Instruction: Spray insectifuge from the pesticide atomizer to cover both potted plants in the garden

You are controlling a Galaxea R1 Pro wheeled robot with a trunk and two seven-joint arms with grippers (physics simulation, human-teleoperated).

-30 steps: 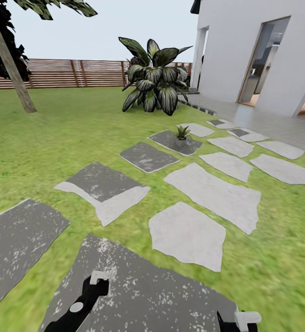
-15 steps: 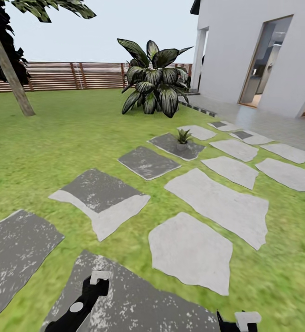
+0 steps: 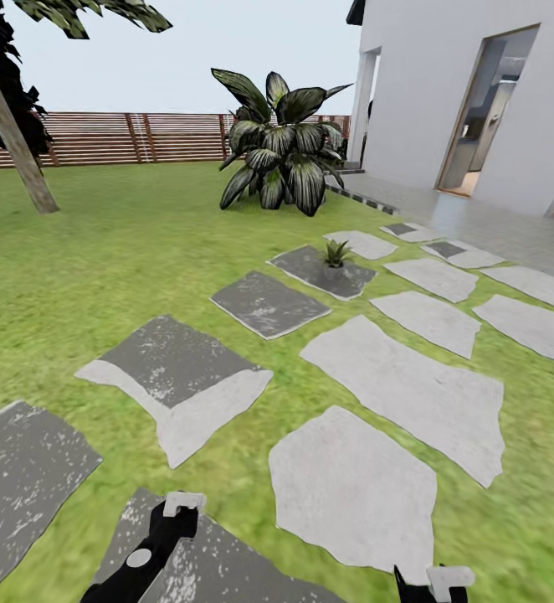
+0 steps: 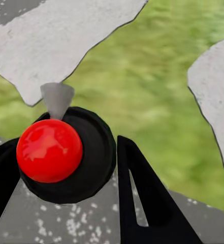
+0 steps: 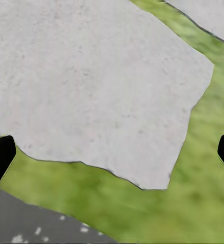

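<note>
The left claw (image 4: 66,168) is closed around the pesticide atomizer (image 4: 50,150): in the left wrist view its two dark fingers (image 4: 142,198) stand on either side of the bottle's black body, and the glossy red top faces the camera with a small grey nozzle pointing away from it. Below the bottle lie a dark speckled paving stone (image 4: 66,223), a band of lawn (image 4: 157,86) and paler stones beyond.

In the head view the left arm shows at the near left edge, its white-tipped end (image 3: 182,503) over a dark stone; the bottle itself cannot be made out from there. The right claw (image 5: 112,152) is spread wide, only its two black fingertips (image 5: 0,155) showing at opposite edges of the right wrist view, with nothing between them but a pale stone slab (image 5: 96,86) and grass.

One potted plant (image 3: 336,254) (a small rosette of pointed green leaves in a pale pot) stands upright on a dark paving stone (image 3: 319,272) in the middle distance, slightly right of centre and well apart from both arms. Farther off behind it rises a big dark-leaved shrub (image 3: 281,142). A brown slatted fence (image 3: 126,138) closes the far side of the garden, a leaning tree trunk (image 3: 13,138) stands at far left, and a white house (image 3: 444,92) with an open doorway is at far right.
</note>
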